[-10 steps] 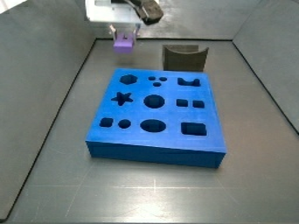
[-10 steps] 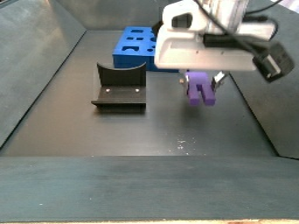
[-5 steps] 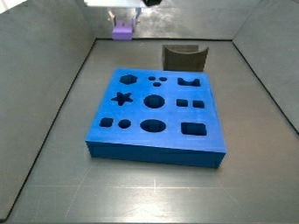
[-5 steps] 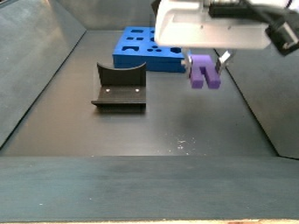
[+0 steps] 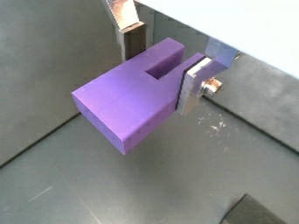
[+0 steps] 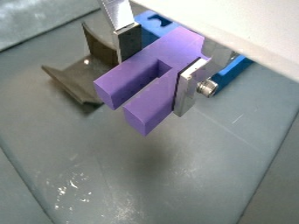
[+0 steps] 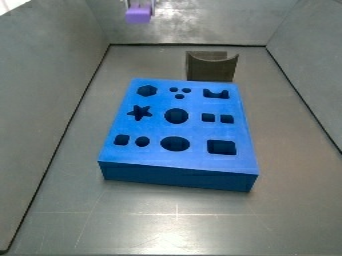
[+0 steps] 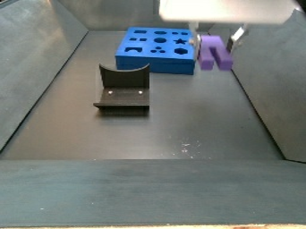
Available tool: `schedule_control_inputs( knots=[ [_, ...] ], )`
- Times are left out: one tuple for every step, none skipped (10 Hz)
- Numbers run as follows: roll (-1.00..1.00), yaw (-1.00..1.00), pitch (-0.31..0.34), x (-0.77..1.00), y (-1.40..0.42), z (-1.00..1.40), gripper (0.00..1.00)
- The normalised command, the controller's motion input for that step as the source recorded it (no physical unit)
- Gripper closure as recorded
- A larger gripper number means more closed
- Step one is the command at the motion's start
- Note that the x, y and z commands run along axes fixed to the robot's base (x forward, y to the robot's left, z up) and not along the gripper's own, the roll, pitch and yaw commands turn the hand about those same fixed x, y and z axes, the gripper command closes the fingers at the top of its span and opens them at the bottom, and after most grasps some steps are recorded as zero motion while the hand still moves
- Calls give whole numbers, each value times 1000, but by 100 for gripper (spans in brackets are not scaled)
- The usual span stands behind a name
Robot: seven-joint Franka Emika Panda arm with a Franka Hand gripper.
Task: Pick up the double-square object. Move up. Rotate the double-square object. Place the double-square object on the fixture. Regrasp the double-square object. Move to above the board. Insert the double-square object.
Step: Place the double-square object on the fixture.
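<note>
Gripper (image 5: 163, 63) clamped on the double-square object (image 5: 126, 102), holding it clear of the floor (image 8: 156, 134) in both wrist views, with one finger (image 6: 193, 86) flat against the outer face and the other finger (image 5: 133, 39) at the far side by the notch. In a side view the purple piece (image 8: 214, 52) hangs high under the arm's white housing, above the floor and to one side of the board (image 8: 159, 47); in a side view it sits at the upper frame edge (image 7: 138, 12), behind the blue slab (image 7: 181, 128). The piece looks rigid, smooth and light, likely a printed block, so flat parallel faces seem the safest place to pinch; the grip sits near the notched end, leaving the solid end overhanging, which may let it pivot during rotation. The fixture (image 8: 122, 89) stands empty on the floor, apart from the board, with its walls (image 6: 84, 74) visible below the piece. Nothing lies between the piece and the holder; the enclosure's side walls and the blue board are the only nearby obstructions.
</note>
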Motion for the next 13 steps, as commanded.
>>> schedule_control_inputs(
  knots=[
    [55, -15, 73, -5, 19, 512, 100],
    [55, -9, 81, 0, 20, 363, 100],
    [56, -6, 86, 3, 21, 265, 100],
    [-239, -118, -311, 1000, -443, 190, 100],
    [-239, -104, -281, 1000, -440, 169, 100],
    [-222, -64, -224, 1000, -408, 156, 100],
    [-206, -45, -183, 1000, -389, 148, 100],
    [-170, -32, -104, 1000, -364, 132, 100],
    [-139, -17, -49, 1000, -337, 119, 100],
    [-104, 1, -2, 1000, -304, 102, 100],
    [-96, 10, 19, 1000, -288, 95, 100],
    [-88, 19, 47, 1000, -259, 85, 100],
    [-88, 18, 60, 1000, -248, 80, 100]
  ],
)
